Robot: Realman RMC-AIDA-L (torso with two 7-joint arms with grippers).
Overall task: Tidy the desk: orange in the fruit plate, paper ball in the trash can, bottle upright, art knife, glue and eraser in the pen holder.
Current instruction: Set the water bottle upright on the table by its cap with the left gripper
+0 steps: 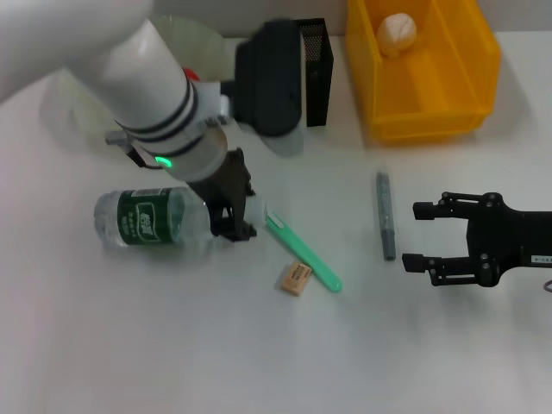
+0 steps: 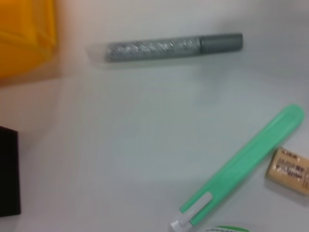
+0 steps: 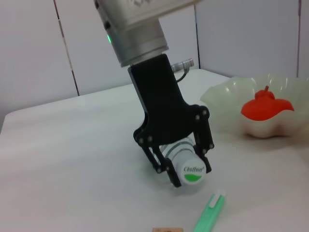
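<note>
The bottle [image 1: 148, 221] lies on its side at the left of the desk. My left gripper [image 1: 231, 222] is shut on its neck, and the white-and-green cap [image 3: 192, 172] pokes out between the black fingers [image 3: 159, 159]. The orange [image 3: 263, 105] sits in the fruit plate [image 3: 219, 96], mostly hidden behind my left arm in the head view. The paper ball [image 1: 398, 33] lies in the trash can [image 1: 423, 112]. The green art knife [image 1: 302, 254], the eraser [image 1: 294, 279] and the grey glue [image 1: 385, 216] lie on the desk. My right gripper [image 1: 421, 235] hovers open to the right of the glue.
The black mesh pen holder [image 1: 316, 73] stands at the back, between my left arm and the trash can. My left forearm [image 1: 147, 86] reaches over the back-left of the desk. Bare white desk lies along the front.
</note>
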